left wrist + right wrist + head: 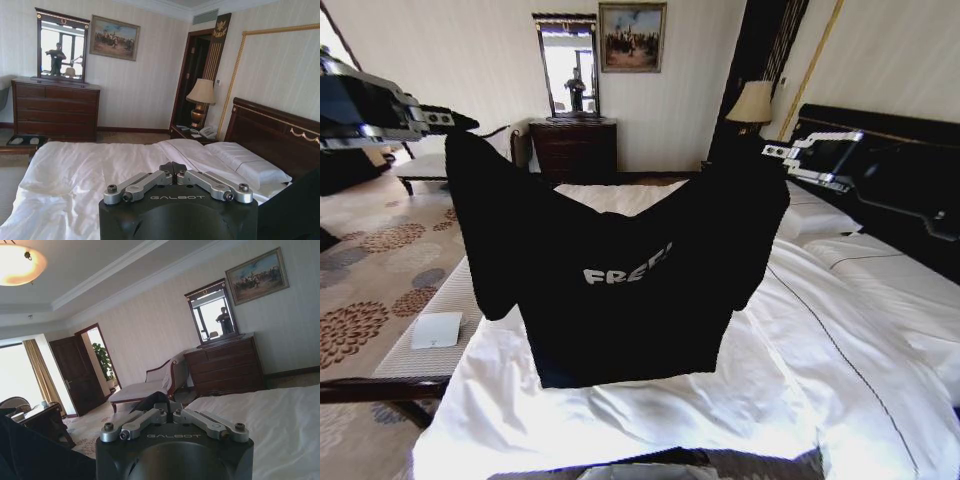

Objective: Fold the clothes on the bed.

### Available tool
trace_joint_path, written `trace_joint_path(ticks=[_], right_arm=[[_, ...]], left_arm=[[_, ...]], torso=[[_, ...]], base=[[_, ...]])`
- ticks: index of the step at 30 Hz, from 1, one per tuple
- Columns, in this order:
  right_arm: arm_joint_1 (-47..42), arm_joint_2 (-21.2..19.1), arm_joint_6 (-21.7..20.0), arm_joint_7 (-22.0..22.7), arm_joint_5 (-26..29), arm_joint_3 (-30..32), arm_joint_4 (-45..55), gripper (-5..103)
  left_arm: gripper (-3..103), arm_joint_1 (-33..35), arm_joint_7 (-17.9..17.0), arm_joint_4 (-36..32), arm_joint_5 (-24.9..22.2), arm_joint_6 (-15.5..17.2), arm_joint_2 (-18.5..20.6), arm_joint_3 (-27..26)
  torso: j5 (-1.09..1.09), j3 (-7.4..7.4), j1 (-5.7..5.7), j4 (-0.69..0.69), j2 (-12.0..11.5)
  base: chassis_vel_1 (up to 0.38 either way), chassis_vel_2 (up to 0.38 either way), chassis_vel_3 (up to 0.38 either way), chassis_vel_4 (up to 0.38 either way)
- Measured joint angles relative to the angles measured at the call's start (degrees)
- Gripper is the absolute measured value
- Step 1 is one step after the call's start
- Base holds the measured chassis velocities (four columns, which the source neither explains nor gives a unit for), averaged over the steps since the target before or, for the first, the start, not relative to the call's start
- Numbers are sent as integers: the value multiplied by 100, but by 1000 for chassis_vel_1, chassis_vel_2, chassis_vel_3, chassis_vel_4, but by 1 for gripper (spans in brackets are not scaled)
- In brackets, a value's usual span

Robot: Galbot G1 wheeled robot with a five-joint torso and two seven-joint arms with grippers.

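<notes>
The clothes, a black T-shirt (620, 290) with white "FREE" lettering, hang spread in the air above the bed (840, 380). My left gripper (460, 122) is shut on one top corner of the shirt, up at the left. At the right, my right gripper (767, 152) is shut on the other top corner. The shirt's lower hem rests on the white duvet. A pinch of black cloth sits between the closed fingers of the left gripper (173, 171), and the same shows at the right gripper (166, 410). More of the shirt (30, 455) hangs below it.
Pillows (820, 215) lie under a black headboard (880, 160) at the right, beside a bedside lamp (752, 102). A dark dresser (573, 145) with a mirror stands at the far wall. A pale chaise (430, 165) and patterned carpet are at the left. A bench (420, 350) carries a white card.
</notes>
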Motion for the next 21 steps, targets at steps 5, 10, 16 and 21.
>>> trace_joint_path(ticks=[5, 10, 16, 21], right_arm=[[9, -98, 45, 94, 132, 52, -3, 1], [2, -118, 51, 149, 180, 6, -5, 1], [-16, -74, 30, 235, 170, -140, -7, 1], [-44, 13, 9, 317, 146, -225, -9, 1]], left_arm=[[0, 2, 2, -73, 2, -2, -5, 10], [0, 26, 1, -153, 10, -8, -9, 20], [0, 182, -12, -142, 26, -10, -47, 20], [0, 273, -49, -165, 64, -16, -153, 46]], torso=[[0, 0, 1, 0, 0], [1, 0, 0, -1, 0], [0, 0, 0, 0, 0], [1, 1, 0, 0, 0]], base=[[0, 0, 0, 0], [0, 0, 0, 0], [0, 0, 0, 0], [0, 0, 0, 0]])
